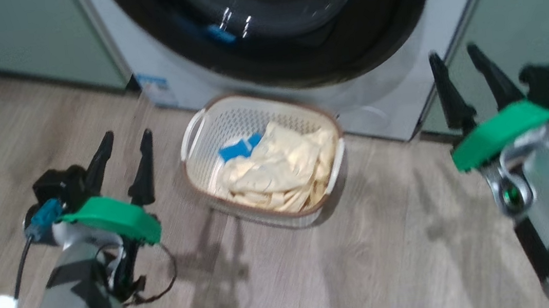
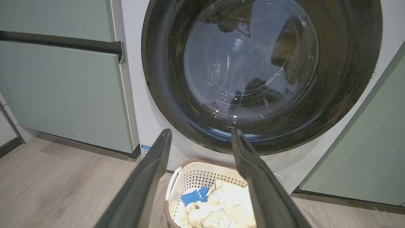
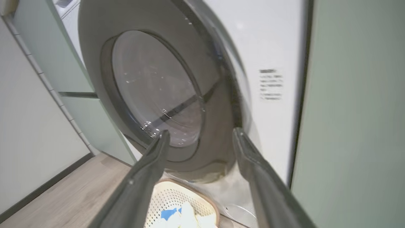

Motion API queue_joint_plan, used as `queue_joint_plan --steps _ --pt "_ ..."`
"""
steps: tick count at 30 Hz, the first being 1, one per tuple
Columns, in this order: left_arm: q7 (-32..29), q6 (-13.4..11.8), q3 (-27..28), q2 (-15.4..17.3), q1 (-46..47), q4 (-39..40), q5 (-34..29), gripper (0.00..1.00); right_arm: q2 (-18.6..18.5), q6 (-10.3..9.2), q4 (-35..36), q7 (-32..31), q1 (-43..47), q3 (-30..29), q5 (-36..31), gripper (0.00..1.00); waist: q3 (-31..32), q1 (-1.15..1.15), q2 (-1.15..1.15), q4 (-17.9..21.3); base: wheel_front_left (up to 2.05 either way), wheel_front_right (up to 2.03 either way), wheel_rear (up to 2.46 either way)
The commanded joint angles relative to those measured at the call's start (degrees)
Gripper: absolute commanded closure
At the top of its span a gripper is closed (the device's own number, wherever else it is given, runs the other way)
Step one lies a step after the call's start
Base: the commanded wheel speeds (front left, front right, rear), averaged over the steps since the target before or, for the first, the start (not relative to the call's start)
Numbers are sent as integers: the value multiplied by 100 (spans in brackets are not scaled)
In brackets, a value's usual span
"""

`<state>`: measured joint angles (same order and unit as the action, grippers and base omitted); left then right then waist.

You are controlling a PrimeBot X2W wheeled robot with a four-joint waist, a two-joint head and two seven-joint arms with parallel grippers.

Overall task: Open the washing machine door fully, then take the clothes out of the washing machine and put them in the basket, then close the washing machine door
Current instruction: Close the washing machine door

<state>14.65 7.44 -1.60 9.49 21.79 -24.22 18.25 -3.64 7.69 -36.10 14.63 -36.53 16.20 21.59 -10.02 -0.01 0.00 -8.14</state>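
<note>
The white washing machine (image 1: 159, 53) stands between two flat green cabinets, one on its left (image 2: 63, 95) and one on its right (image 2: 357, 152), with narrow dark gaps along both sides. Its round washing machine door (image 2: 246, 63), a black rim around bulging glass, lies flat against the front in the left wrist view. The wood-look floor (image 1: 369, 257) spreads bare around and behind the arms.

The cream perforated basket (image 1: 230, 125) sits on the floor just in front of the machine, below the door's lower edge. The pale yellow clothes (image 1: 276, 172) lie heaped inside it, with a blue patch (image 1: 238, 149) toward the left handle.

The left gripper (image 1: 128, 137) hangs over the floor left of the basket, fingers spread and holding nothing. The right gripper (image 1: 452, 52) is well apart on the other side, in front of the seam between the machine and the right cabinet, fingers likewise spread and empty.

A small blue label sticker (image 2: 145, 150) marks the machine's lower left corner, and a round service flap (image 3: 242, 215) sits low on its right.
</note>
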Motion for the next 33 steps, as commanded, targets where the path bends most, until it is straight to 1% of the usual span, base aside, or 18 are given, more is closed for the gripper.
queue_joint_plan --steps 1,8,15,23,33 --pt "35 4 232 282 5 114 34 0 76 -20 219 37 54 -37 -56 0 284 1 0 219 0 0 0" --pt "35 4 202 454 -305 -21 121 0 76 -20 611 37 924 -550 -448 0 695 1 0 553 0 0 0" --pt "35 4 159 580 -542 46 199 0 76 -20 1199 37 1723 -1016 -799 0 856 1 0 810 0 0 0" --pt "35 4 344 555 -821 -9 208 0 76 -20 1771 37 2485 -1482 -756 0 1059 1 0 1020 0 0 0" --pt "35 4 450 473 -989 -135 213 0 76 -20 2143 37 3151 -1900 -633 0 1241 1 0 1101 0 0 0"
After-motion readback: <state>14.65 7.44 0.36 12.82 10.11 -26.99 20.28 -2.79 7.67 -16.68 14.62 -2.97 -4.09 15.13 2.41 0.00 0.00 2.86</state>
